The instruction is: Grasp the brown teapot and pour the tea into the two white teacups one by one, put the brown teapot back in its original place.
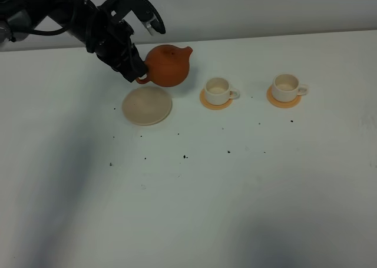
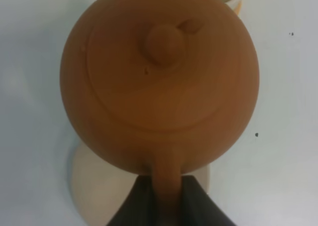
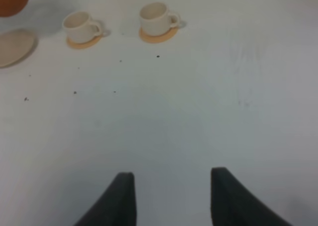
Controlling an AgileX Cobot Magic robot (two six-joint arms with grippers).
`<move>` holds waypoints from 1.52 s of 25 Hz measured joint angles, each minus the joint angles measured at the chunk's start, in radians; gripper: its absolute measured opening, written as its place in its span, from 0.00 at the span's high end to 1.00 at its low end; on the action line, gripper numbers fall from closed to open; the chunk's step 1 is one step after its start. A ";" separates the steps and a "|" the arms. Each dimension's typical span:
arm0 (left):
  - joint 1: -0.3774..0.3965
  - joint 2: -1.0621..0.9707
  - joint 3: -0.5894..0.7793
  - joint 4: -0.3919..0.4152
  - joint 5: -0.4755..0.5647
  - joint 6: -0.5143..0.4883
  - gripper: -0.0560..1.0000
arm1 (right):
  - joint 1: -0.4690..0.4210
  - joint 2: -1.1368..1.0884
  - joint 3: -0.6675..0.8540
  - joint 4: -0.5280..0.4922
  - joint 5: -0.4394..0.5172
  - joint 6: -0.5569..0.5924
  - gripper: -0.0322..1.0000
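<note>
1. Exterior high view first: the round, squat reddish-brown clay teapot (image 1: pixel 169 66) hangs clear of the white bench (image 1: pixel 235 191). It is roughly level, and its short spout is turned toward the cups.
2. The left gripper (image 1: pixel 140 75) is clenched on the teapot's loop handle. In the left wrist view its dark fingers (image 2: pixel 134 206) sit on either side of that handle, with the lid knob seen from above.
3. Just below the pot lies the round, flat cream-beige saucer (image 1: pixel 147 105). It is bare, with the teapot overlapping only its far edge.
4. Beyond the spout stand the small white teacups with side handles, a nearer one (image 1: pixel 218 90) and a farther one (image 1: pixel 287 87). They are well apart, and each rests on a round orange coaster (image 1: pixel 207 103). Their insides look pale, and no dark tea shows in either.
5. Judged from this, the step in hand is carrying the pot to the first cup, and pouring has not begun. The next move calls for bringing the spout over the nearer teacup, then tipping gently so the stream lands inside the small rim and not on the coaster.
6. Count: one teapot, one saucer, two teacups, two coasters and several tiny dark specks on the bench.
7. The right gripper (image 3: pixel 171 176) shows only in its own wrist view. Its jaws are spread and it holds nothing, over bare bench well away from the cups.
</note>
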 joint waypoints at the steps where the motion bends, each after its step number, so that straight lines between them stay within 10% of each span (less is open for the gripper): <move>1: -0.010 0.000 0.000 0.000 -0.004 0.000 0.83 | 0.000 0.000 0.000 0.000 0.000 0.000 0.62; 38: -0.295 0.065 -0.031 0.063 -0.344 -0.071 0.83 | 0.000 0.000 0.000 0.000 0.000 0.000 0.62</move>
